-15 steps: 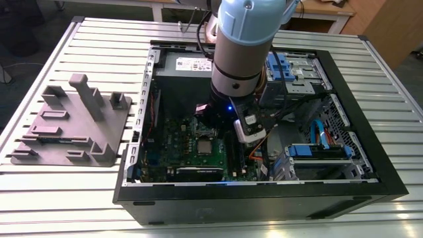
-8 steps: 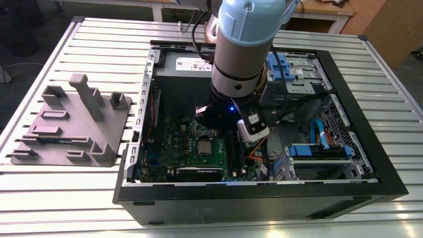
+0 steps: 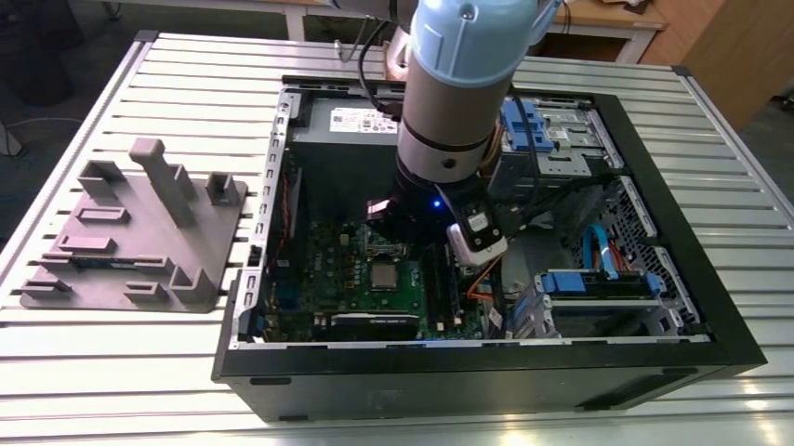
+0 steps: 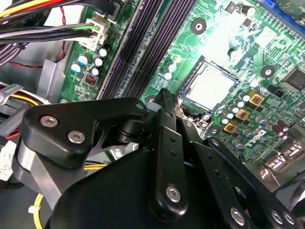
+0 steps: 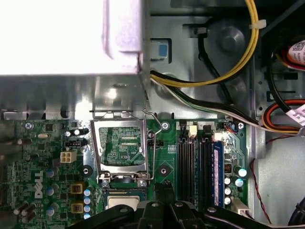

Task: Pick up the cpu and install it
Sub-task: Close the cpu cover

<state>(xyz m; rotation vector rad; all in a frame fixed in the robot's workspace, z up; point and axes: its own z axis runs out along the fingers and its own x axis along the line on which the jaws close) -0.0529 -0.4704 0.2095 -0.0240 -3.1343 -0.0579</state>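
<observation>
**Cpu (image 4: 209,88) sitting in open socket as robot arm (image 3: 459,84) is hovering over it**

Cpu is lying flat in its socket on the green motherboard (image 4: 183,52), silvery top facing up. The hinged metal frame (image 5: 121,145) is standing open at the socket's edge. The pincer (image 4: 162,95) is hanging just above the board, fingers pressed together on nothing, between the socket and the black memory slots (image 5: 195,162). The open computer case (image 3: 496,376) is resting on a slatted worktop (image 3: 186,74).

Grey tray (image 3: 149,237) sits beside the open computer case (image 3: 496,367), seemingly apart.
</observation>
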